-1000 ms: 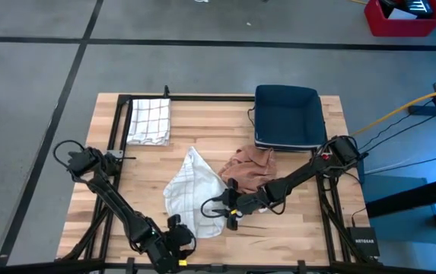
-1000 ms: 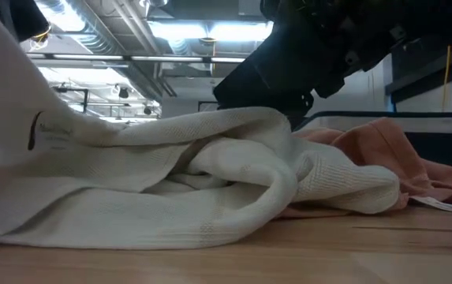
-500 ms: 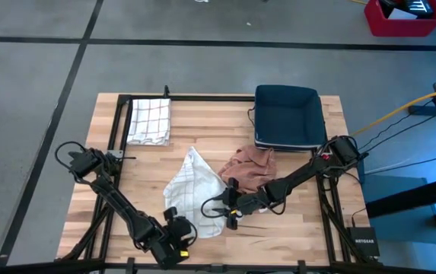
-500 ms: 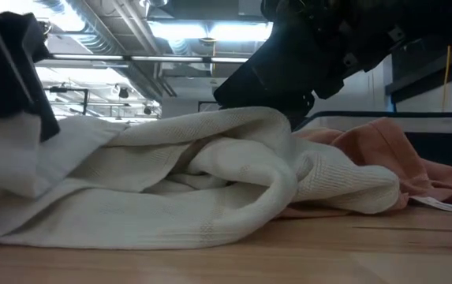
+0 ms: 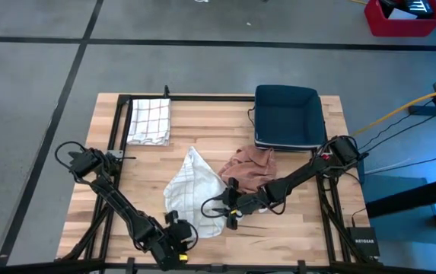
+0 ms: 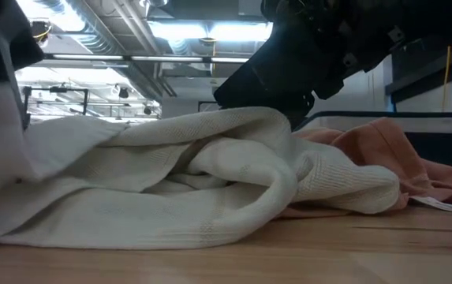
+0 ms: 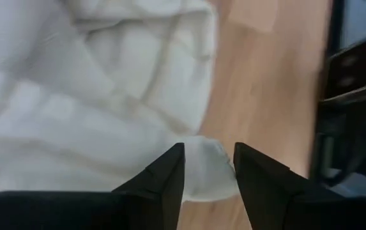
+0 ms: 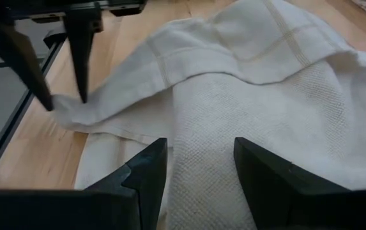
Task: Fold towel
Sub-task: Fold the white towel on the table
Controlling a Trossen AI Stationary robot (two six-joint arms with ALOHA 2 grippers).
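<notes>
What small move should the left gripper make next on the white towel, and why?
Probably finish closing the left gripper on the corner of the white towel. In the left wrist view that corner lies between its two fingers with gaps on both sides, so it is not yet pinched. The right gripper stands open over another part of the same towel.
</notes>
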